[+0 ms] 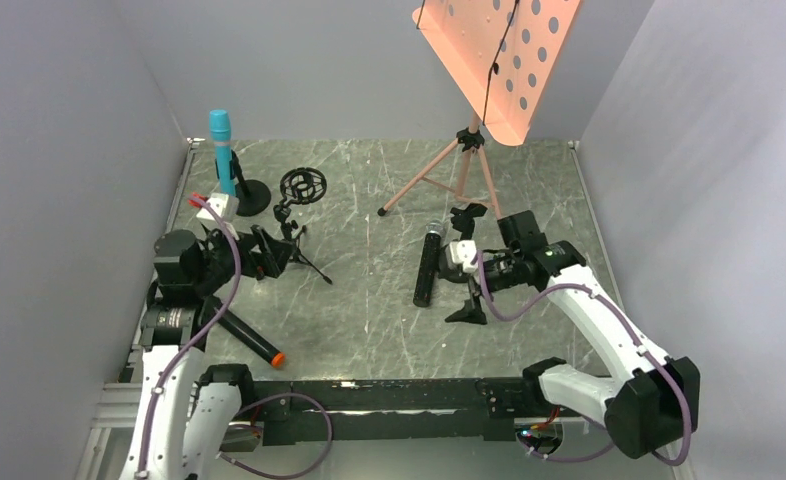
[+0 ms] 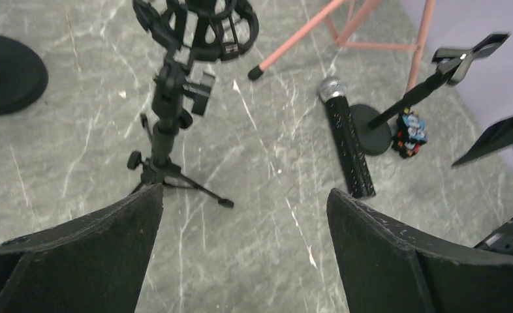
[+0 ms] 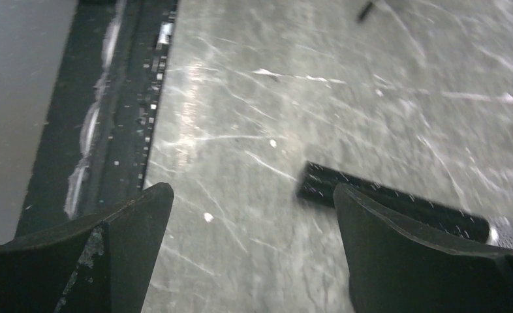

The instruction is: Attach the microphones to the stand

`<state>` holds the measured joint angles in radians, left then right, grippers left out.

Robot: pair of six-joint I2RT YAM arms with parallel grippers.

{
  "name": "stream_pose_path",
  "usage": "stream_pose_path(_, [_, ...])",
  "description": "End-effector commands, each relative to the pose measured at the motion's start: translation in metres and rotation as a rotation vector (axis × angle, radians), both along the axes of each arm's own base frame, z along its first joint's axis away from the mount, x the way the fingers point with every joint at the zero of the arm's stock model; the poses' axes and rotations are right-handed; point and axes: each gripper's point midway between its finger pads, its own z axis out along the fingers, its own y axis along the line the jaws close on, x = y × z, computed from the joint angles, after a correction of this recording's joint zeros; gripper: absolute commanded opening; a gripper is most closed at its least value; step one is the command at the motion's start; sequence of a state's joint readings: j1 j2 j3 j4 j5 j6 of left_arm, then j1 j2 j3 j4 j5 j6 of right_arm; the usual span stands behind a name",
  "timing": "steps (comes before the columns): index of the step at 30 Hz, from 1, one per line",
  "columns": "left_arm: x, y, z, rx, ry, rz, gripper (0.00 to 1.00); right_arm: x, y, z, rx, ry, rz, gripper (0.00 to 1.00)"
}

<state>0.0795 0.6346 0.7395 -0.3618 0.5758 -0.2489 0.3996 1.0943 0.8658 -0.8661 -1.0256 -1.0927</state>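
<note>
The teal-blue microphone (image 1: pixel 219 148) stands upright in a round-based stand (image 1: pixel 252 196) at the far left. The black microphone with the silver mesh head (image 1: pixel 429 266) lies flat mid-table; it also shows in the left wrist view (image 2: pixel 348 140) and the right wrist view (image 3: pixel 397 202). The black microphone with the orange-red end (image 1: pixel 251 342) lies at the near left. A black tripod stand with a ring shock mount (image 1: pixel 302 186) is empty (image 2: pixel 169 104). My left gripper (image 1: pixel 274 252) is open and empty by that tripod (image 2: pixel 244 191). My right gripper (image 1: pixel 464 290) is open and empty beside the silver-headed microphone (image 3: pixel 252 189).
A small black stand with a clip (image 2: pixel 459 62) rises beside the lying microphone, a small colourful toy figure (image 2: pixel 409 134) at its base. A pink music stand on a tripod (image 1: pixel 459 172) stands at the back. Grey walls enclose the table; a black rail (image 3: pixel 120 98) runs along the near edge.
</note>
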Motion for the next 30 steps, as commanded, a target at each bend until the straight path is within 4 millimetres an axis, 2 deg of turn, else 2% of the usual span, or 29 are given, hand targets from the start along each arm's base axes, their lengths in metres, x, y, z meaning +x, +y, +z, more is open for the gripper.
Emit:
stream_pose_path(1, [-0.005, 0.009, -0.021, 0.134, 0.079, 0.116, 0.99, 0.027, -0.011, 0.015, 0.089, -0.028, -0.099, 1.00])
stream_pose_path(6, [0.012, 0.008, -0.038, 0.232, 0.100, 0.157, 0.99, 0.039, -0.027, 0.002, 0.074, -0.044, -0.164, 1.00])
stream_pose_path(10, [0.033, -0.002, -0.049, 0.205, 0.058, 0.156, 0.99, 0.040, -0.030, -0.003, 0.065, -0.033, -0.168, 1.00])
stream_pose_path(12, [0.044, -0.007, -0.047, 0.155, -0.042, 0.168, 0.98, 0.040, -0.030, -0.005, 0.063, -0.033, -0.167, 1.00])
stream_pose_path(16, [0.059, 0.001, -0.045, 0.101, -0.275, 0.247, 0.96, 0.040, -0.031, -0.006, 0.063, -0.036, -0.167, 1.00])
stream_pose_path(20, [0.070, 0.001, -0.055, 0.148, -0.299, 0.246, 0.93, 0.039, -0.032, -0.007, 0.056, -0.037, -0.165, 1.00])
stream_pose_path(30, [0.084, -0.005, -0.043, 0.119, -0.340, 0.233, 0.69, 0.038, -0.034, -0.014, 0.040, -0.024, -0.155, 1.00])
